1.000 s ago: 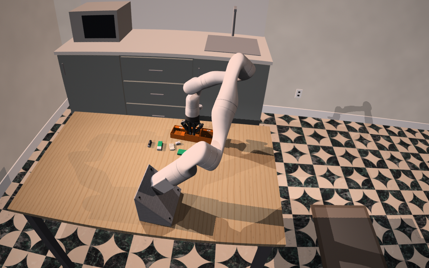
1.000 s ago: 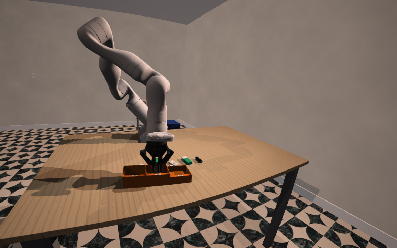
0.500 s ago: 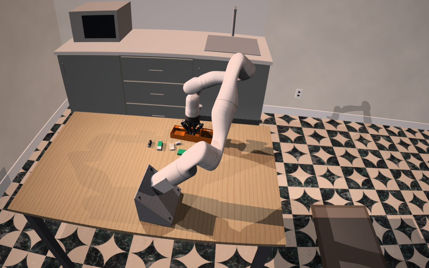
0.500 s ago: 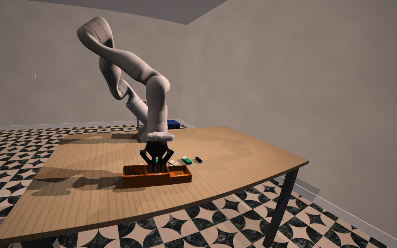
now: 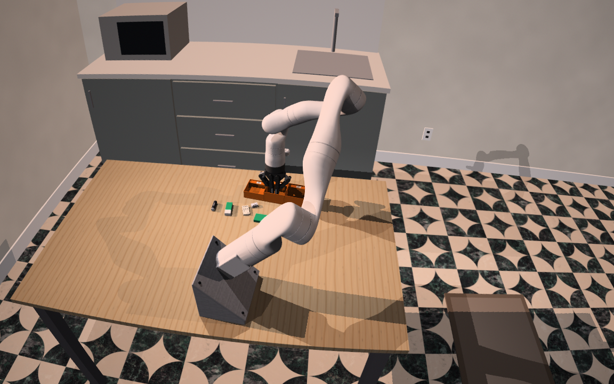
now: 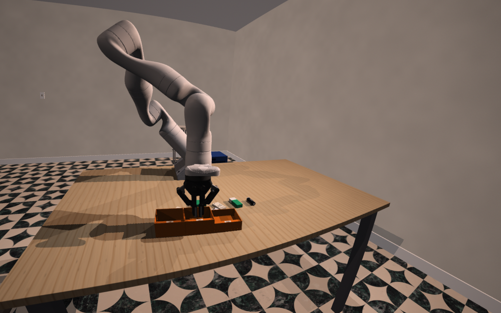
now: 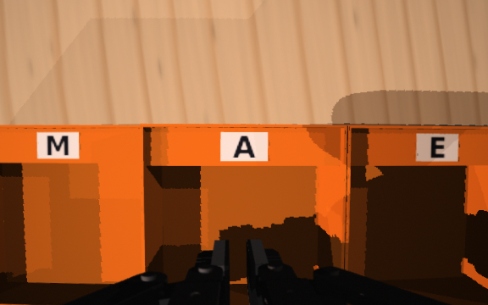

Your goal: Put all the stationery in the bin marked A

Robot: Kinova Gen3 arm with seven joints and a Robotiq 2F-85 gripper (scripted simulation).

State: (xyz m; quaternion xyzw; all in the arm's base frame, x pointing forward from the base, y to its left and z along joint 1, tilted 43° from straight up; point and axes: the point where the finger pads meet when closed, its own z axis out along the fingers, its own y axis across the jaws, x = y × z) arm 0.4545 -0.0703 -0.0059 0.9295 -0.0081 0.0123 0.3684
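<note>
Toward the arm's base from bin A [image 5: 275,196] [image 6: 198,227] [image 7: 185,146], we see a green-and-white block, eraser-like [image 5: 228,208] [image 6: 235,202], lying on the table [image 5: 156,248] [image 6: 283,233] [image 7: 227,63]. On that same side lie a dark cylinder [image 5: 213,205] [image 6: 250,201], a white dotted piece [image 5: 245,210] [image 6: 218,205] and a green piece [image 5: 259,218], which the arm [image 5: 321,152] partly hides from us in the top view. Our claw [image 5: 275,191] [image 6: 198,214] [image 7: 237,259] points down at bin A, nearly closed, gripping nothing.
</note>
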